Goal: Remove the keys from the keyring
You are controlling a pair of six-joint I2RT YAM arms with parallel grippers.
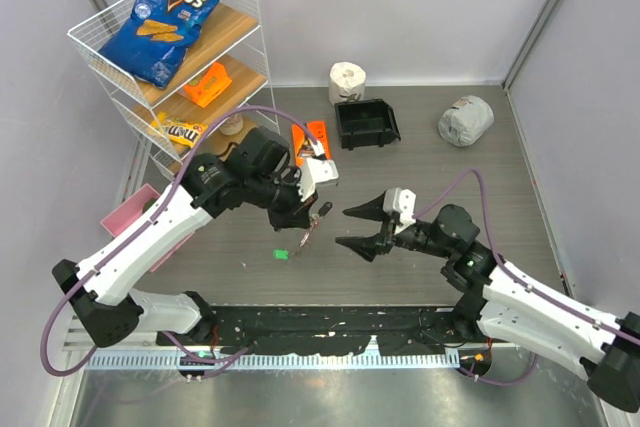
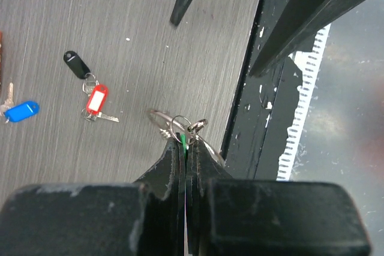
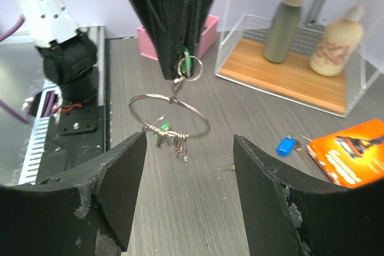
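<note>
The keyring (image 3: pixel 165 128), a thin silver wire loop, is pictured hung upright above the table (image 2: pixel 150 28), clamped with a green tag (image 3: pixel 187 58) in the left gripper (image 3: pixel 180 71). The black-tagged key (image 2: pixel 76 64) and red-tagged key (image 2: pixel 96 99) are shown lying flat, just beside each other, with the blue-tagged key (image 2: pixel 21 111) apart.

Bare tabletop (image 1: pixel 470 187) between hanging keyring (image 3: pixel 170 115) and right fingers (image 3: pixel 114 190); wire shelf (image 1: pixel 228 25), black bin (image 1: pixel 366 123) well behind.

Bright, even light (soft shadows)
</note>
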